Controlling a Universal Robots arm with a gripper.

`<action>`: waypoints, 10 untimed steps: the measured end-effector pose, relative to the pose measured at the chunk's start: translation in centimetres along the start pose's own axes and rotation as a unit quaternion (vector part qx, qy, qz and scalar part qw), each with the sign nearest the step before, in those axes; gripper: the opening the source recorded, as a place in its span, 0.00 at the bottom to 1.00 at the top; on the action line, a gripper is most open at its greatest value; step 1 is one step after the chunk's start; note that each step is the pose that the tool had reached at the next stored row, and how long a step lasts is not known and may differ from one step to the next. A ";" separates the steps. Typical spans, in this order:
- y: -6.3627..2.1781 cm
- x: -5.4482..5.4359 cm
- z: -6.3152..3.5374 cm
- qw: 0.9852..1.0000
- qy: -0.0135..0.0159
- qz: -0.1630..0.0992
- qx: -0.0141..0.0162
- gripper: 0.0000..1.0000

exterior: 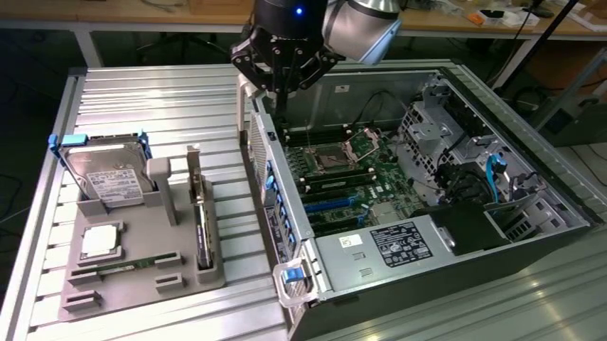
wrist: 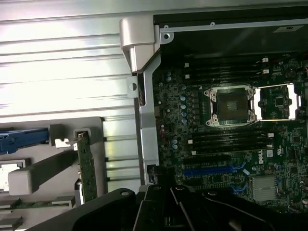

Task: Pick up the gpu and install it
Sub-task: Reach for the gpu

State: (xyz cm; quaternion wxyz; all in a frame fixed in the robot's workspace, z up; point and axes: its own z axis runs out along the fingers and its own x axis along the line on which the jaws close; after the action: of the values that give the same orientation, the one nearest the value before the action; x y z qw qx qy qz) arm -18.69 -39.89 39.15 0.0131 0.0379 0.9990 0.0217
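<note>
Clenched on nothing, the gripper (exterior: 281, 106) hangs over the left wall of the open case (exterior: 474, 280), above the motherboard (exterior: 360, 177). Well apart, the gpu (exterior: 202, 224) stands on edge in a holder (exterior: 124, 284) slot, likely so it can be grasped from above. A hard drive (exterior: 109, 177) stands there too.

arm (exterior: 365, 30): pale grey, rounded joint shell | wrist (exterior: 280, 18): black cylinder, small blue light (exterior: 297, 11) | gripper (exterior: 281, 96): black angular linkages, tapering tip, possibly glossy finish in the wrist view
</note>
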 end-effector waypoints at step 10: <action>-0.06 0.8 0.00 1.000 0.000 0.000 0.000 0.11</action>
State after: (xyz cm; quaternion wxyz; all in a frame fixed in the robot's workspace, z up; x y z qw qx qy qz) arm -19.44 -39.89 39.13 0.0131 0.0379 0.9990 0.0217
